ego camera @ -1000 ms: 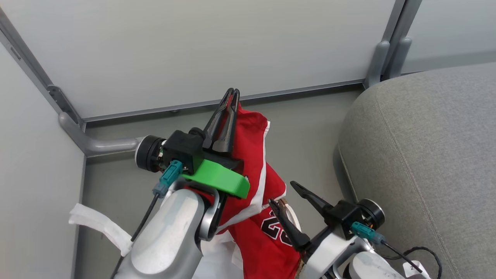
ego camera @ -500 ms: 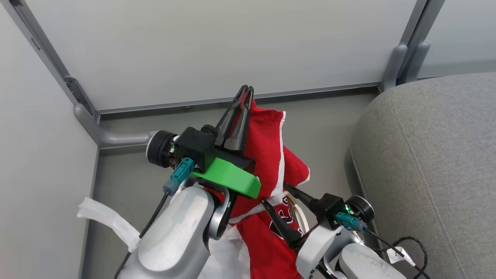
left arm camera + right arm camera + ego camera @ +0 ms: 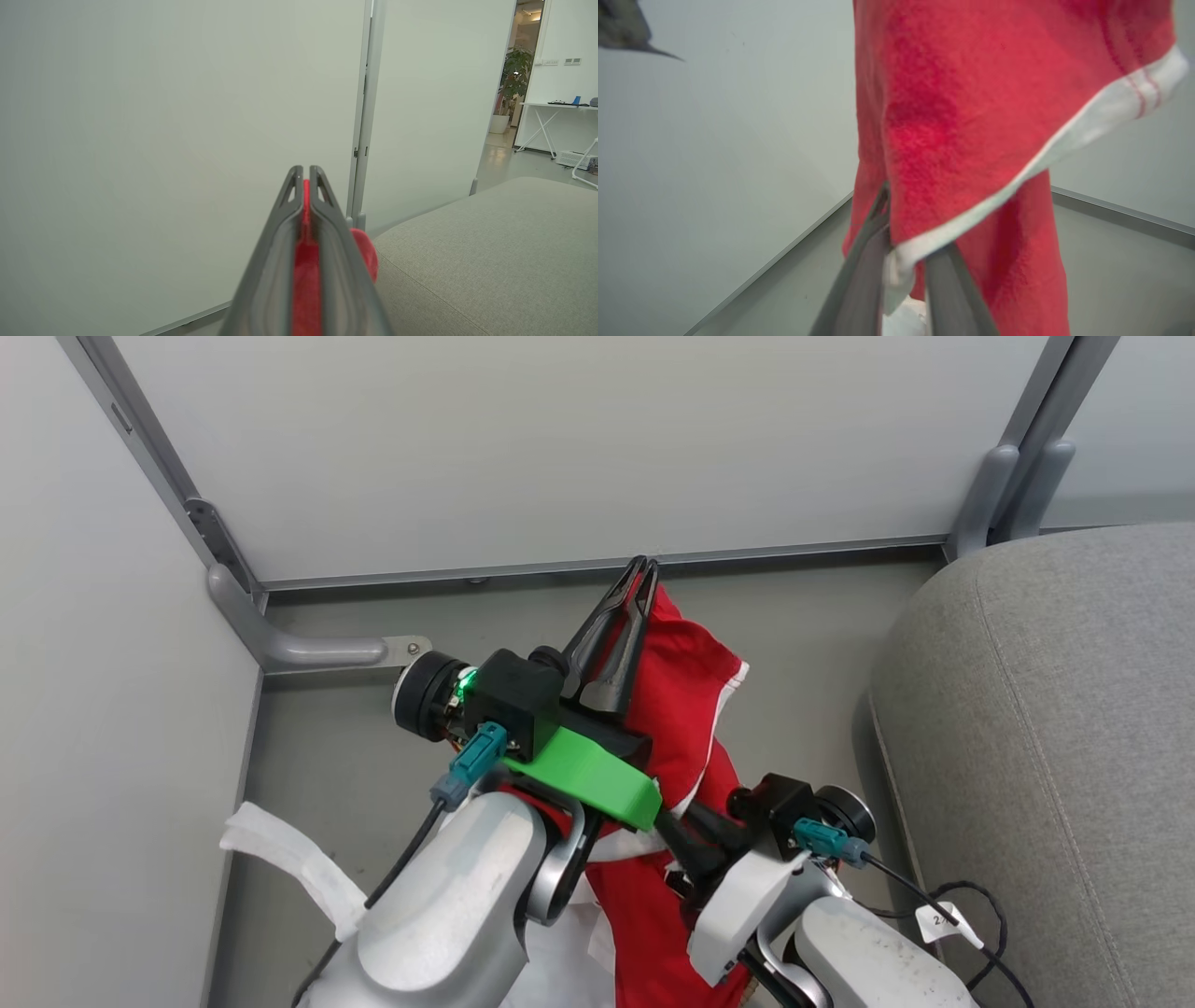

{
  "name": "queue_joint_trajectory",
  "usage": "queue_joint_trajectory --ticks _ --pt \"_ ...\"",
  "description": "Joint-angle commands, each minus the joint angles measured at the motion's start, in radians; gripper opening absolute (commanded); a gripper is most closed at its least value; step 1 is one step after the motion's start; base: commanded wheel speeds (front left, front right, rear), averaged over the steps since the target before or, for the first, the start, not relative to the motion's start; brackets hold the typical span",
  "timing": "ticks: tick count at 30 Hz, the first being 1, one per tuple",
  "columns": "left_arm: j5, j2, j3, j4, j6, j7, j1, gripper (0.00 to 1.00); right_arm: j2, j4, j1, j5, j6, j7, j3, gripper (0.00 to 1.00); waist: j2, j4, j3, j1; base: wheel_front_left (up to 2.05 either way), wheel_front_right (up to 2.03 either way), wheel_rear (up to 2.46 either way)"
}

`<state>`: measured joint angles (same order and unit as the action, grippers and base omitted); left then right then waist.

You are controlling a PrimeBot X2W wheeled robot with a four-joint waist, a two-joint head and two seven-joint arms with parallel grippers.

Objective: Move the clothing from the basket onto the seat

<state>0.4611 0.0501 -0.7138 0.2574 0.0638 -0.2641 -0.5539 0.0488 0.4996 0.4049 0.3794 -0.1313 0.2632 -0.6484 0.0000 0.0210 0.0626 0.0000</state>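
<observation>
My left gripper (image 3: 639, 567) is shut on a bright red garment (image 3: 695, 709) with white trim, holding it up above the floor by its top. In the left wrist view, red cloth (image 3: 306, 261) shows pinched between the fingers (image 3: 275, 261). My right gripper (image 3: 686, 831) reaches under the left wrist into the hanging cloth. In the right wrist view its fingers (image 3: 861, 275) close on the white hem (image 3: 896, 266) of the red garment (image 3: 952, 116). The "23" numerals are hidden. My arms hide the basket; its white liner cloth (image 3: 285, 863) shows. The grey seat (image 3: 1046, 728) lies to the right.
Pale partition walls (image 3: 560, 448) with grey metal posts (image 3: 1018, 476) close off the corner behind and to the left. A grey floor (image 3: 803, 607) separates the walls from the seat. A black cable with a tag (image 3: 943, 919) lies by the seat's edge.
The camera has shifted, sliding the scene rightward. My right gripper, open before, has moved sideways into the red cloth and closed on its hem. The left gripper keeps its hold.
</observation>
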Motion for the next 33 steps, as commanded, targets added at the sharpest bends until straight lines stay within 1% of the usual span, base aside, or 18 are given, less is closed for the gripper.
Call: queue_joint_trajectory --ticks 1,6,10,11,12,15,19,23,33 --pt "0.006 0.002 -0.001 0.002 0.008 -0.001 -0.018 0.0 0.005 -0.007 0.007 0.007 0.001 0.002 0.0 0.0 0.0 0.001 0.001 0.0 0.0 0.0 0.0" --pt "0.006 0.002 0.002 0.005 0.011 -0.001 -0.014 0.0 0.005 -0.016 -0.004 0.004 0.001 0.002 0.012 0.0 0.0 -0.004 0.002 0.0 0.0 0.0 0.0" --pt "-0.005 0.002 0.015 0.019 0.024 0.0 -0.001 0.0 0.005 -0.037 -0.017 0.004 0.001 0.002 0.021 0.0 0.0 -0.017 0.001 0.0 0.0 0.0 0.0" --pt "-0.006 0.002 0.015 0.032 0.029 0.0 0.007 0.73 0.005 -0.043 -0.024 0.005 0.001 0.002 0.022 0.0 0.0 -0.024 0.0 0.0 0.0 0.0 0.0" --pt "-0.011 0.001 0.019 0.031 0.033 0.0 0.009 1.0 0.005 -0.048 -0.028 0.004 0.001 0.002 0.022 0.0 0.0 -0.033 -0.001 0.0 0.0 0.0 0.0" --pt "-0.025 0.002 0.032 0.052 0.037 0.0 0.023 1.0 0.005 -0.069 -0.036 0.007 0.001 0.002 0.028 0.0 0.0 -0.069 -0.003 0.0 0.0 0.0 0.0" --pt "-0.052 0.002 0.076 0.076 0.037 0.0 0.046 1.0 0.005 -0.101 -0.062 0.02 0.001 0.002 0.048 0.0 0.0 -0.138 0.0 0.0 0.0 0.0 0.0" --pt "-0.089 0.007 0.111 0.104 0.02 0.0 0.075 1.0 0.004 -0.137 -0.08 0.021 0.001 0.002 0.067 0.0 0.0 -0.219 0.01 0.0 0.0 0.0 0.0" --pt "-0.171 0.014 0.163 0.146 -0.045 0.0 0.147 1.0 0.003 -0.21 -0.126 0.004 0.001 0.002 0.121 0.0 0.0 -0.423 0.05 0.0 0.0 0.0 0.0"
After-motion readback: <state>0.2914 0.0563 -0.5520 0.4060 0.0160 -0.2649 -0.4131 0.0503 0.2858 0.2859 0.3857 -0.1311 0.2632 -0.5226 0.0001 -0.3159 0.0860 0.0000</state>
